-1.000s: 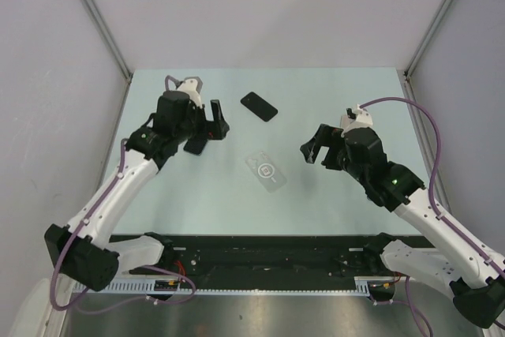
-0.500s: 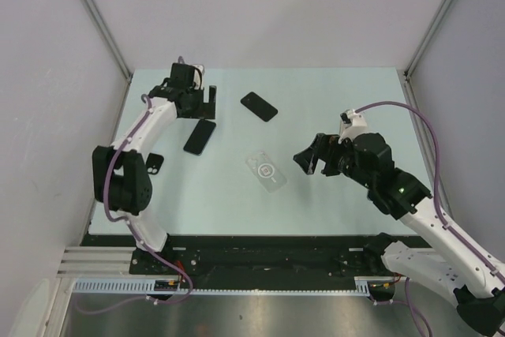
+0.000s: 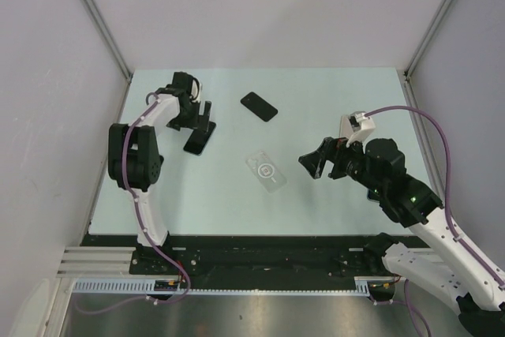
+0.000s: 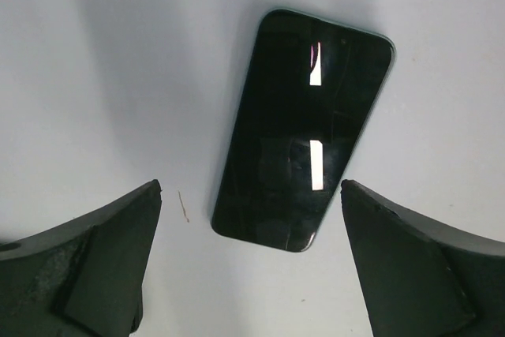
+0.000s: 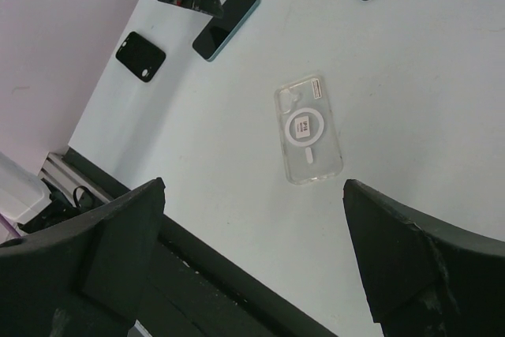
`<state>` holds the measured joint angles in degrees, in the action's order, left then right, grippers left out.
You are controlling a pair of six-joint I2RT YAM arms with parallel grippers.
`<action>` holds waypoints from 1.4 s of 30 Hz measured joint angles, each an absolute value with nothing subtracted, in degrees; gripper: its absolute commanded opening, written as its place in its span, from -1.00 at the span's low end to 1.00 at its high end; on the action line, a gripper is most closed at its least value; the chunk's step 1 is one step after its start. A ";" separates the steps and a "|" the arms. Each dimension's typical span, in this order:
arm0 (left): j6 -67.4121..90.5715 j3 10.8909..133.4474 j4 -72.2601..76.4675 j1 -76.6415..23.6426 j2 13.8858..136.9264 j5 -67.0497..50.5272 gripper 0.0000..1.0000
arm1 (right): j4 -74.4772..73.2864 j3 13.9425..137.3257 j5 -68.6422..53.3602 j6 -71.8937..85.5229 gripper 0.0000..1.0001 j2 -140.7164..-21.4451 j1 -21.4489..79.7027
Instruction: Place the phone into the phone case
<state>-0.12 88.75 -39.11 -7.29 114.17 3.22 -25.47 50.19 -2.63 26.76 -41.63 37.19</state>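
**Phone straddled on the left, case lying loose in the middle**

At the left edge of the tabletop (image 3: 355, 100) a small dark item (image 5: 140, 57) is seen; what it is cannot be told. Just to its right the left claw (image 4: 251, 185) is held over the phone (image 4: 304, 132), spread wide with nothing pinched and one finger outside each long edge. The phone lies flat, screen up, in the left half of the tabletop, well apart from the case. Farther off and to the right lies a second dark handset (image 3: 259, 106).

In the middle, nearer the arms, the clear phone case (image 3: 266, 171) lies flat with its ringed back showing. The right claw (image 5: 254, 183) is held to the right of it, spread wide and empty, touching nothing.

Several failures may be expected from here:

- The phone is thin and flat, so the fingers may close above its edges and slip off, or it may skid across the smooth tabletop.
- The case is held by nothing, so it may be pushed aside when the phone is pressed in.
- The case seems to lie open side down, so it may need turning over first.
- The two dark handsets may be confused.
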 measured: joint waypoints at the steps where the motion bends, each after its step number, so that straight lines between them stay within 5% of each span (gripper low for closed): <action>1: -0.32 89.08 -39.00 -6.83 114.59 2.61 1.00 | -25.63 50.19 -2.44 26.63 0.99 -41.58 37.06; 28: -3.95 87.79 -38.46 -8.56 119.48 -1.39 0.88 | -26.09 46.81 7.66 28.23 0.99 -41.41 33.17; 42: -2.94 81.95 -34.74 -9.58 115.81 -1.26 0.48 | -21.08 46.50 7.84 27.68 0.99 -51.07 22.55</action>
